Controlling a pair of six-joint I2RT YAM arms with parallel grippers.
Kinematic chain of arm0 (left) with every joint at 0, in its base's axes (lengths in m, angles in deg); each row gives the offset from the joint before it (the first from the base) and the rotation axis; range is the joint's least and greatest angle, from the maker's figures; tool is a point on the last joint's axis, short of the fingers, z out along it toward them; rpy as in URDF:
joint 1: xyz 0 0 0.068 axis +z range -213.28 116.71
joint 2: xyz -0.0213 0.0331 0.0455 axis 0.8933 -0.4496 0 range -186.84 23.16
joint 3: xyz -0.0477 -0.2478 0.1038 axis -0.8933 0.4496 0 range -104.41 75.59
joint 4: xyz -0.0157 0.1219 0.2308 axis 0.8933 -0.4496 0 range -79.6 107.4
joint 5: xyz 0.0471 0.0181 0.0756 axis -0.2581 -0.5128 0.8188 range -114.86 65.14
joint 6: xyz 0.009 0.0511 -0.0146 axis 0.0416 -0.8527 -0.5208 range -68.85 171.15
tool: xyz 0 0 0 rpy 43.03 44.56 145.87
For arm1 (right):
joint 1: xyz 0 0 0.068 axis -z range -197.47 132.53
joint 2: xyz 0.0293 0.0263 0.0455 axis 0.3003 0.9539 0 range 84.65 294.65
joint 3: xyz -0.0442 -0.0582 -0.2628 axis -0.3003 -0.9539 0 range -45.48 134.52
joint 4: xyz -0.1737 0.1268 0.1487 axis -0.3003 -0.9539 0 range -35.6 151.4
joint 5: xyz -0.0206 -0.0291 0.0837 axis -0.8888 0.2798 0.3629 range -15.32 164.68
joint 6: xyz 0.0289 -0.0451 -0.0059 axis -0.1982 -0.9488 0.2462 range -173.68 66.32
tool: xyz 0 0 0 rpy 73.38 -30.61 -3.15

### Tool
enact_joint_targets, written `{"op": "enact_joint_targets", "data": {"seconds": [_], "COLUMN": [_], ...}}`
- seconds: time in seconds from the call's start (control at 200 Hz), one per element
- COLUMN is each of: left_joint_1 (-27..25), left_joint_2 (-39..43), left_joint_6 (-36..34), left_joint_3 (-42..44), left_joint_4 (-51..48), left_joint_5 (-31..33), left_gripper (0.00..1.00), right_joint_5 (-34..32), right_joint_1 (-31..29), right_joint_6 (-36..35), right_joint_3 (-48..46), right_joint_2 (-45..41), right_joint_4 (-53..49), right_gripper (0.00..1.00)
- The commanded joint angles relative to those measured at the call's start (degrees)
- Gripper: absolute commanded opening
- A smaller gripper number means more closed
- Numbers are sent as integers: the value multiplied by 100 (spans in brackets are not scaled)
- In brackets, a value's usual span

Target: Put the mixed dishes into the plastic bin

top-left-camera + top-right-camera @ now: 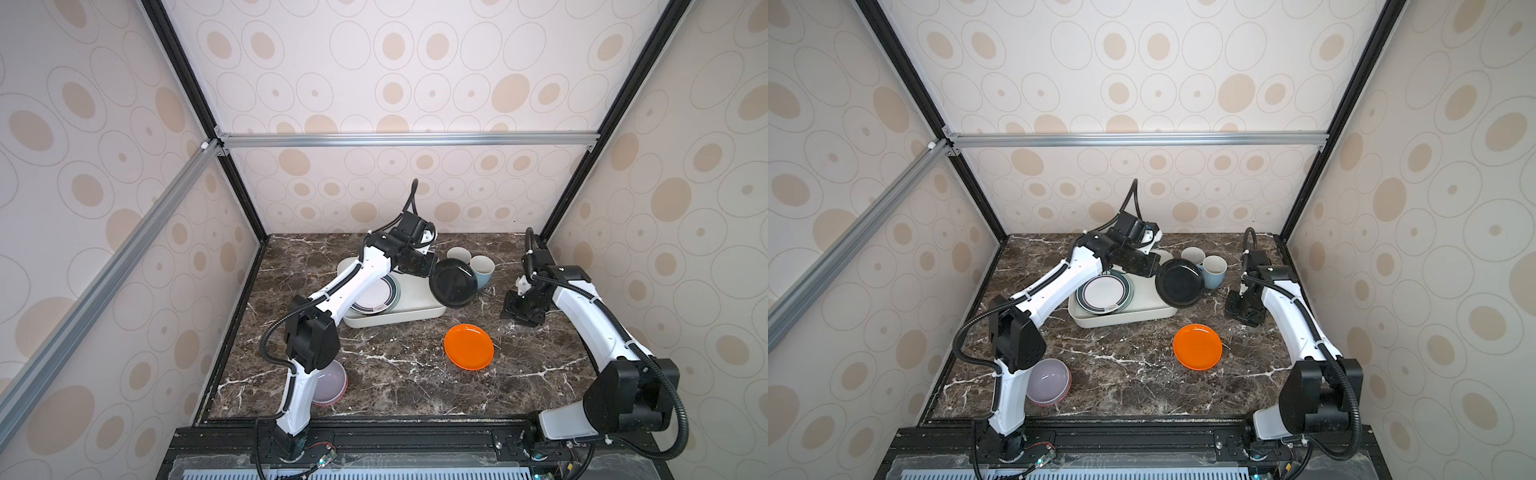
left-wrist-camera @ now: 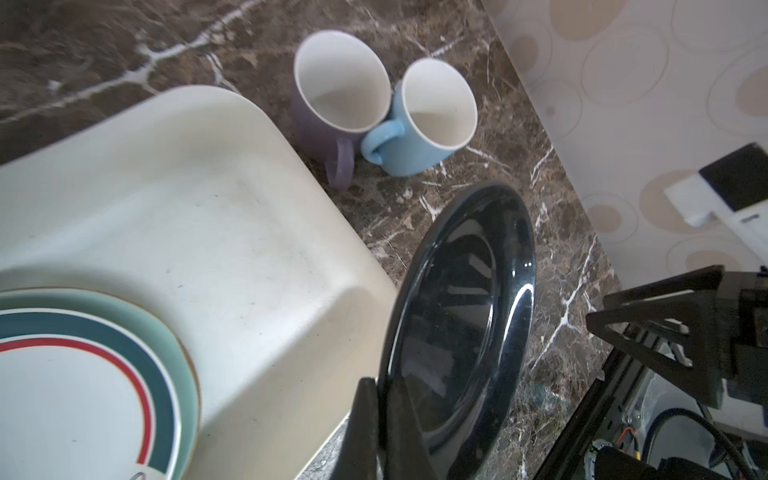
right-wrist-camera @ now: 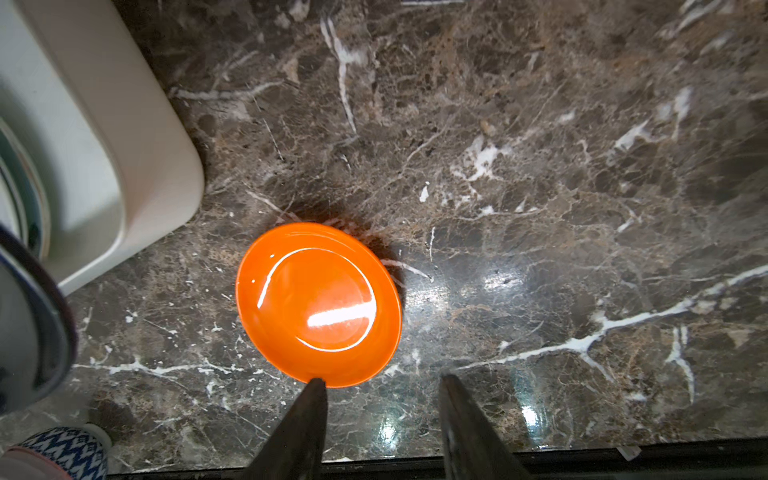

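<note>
Marble table [image 1: 395, 374]: left fingers [image 2: 365, 419] pinch tilted black plate [image 2: 461, 316] beside plastic bin [image 2: 232, 216]

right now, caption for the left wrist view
Left end effector grips black plate at plastic bin edge; lavender mug, blue mug beyond.

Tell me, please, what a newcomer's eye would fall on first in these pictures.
The black plate draws the eye first: the left gripper, jaws shut on its rim, holds it tilted on edge at the right end of the plastic bin. Next is the bright orange plate, lying alone on the dark marble table in front of the bin.
</note>
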Motion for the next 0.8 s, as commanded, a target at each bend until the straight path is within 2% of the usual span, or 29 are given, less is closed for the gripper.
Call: {"op": "enact_joint_targets", "data": {"seconds": [0.0, 0.18, 0.395, 0.615, 0.795], "left_joint_1": [384, 915, 1525, 1987, 2216], "left_joint_2": [399, 983, 1467, 1641, 1531], "left_joint_6": [95, 39, 56, 78, 18], "left_joint_3": [284, 1230, 2306, 3005, 3239], "left_joint_4": [111, 336, 702, 1034, 1232], "left_joint_5": [150, 601, 819, 836, 855], "left_gripper": [0, 0, 0, 0, 0], "right_joint_5": [178, 244, 326, 293, 710], "right_joint_1": [10, -156, -401, -1072, -1660], "right_joint_6": [-97, -207, -265, -415, -308], "right_joint_3": [262, 640, 981, 1592, 1984], "right_joint_2": [227, 614, 1041, 1612, 2071], "right_joint_4": [23, 53, 98, -51, 56], "right_gripper": [47, 47, 47, 48, 49]}}
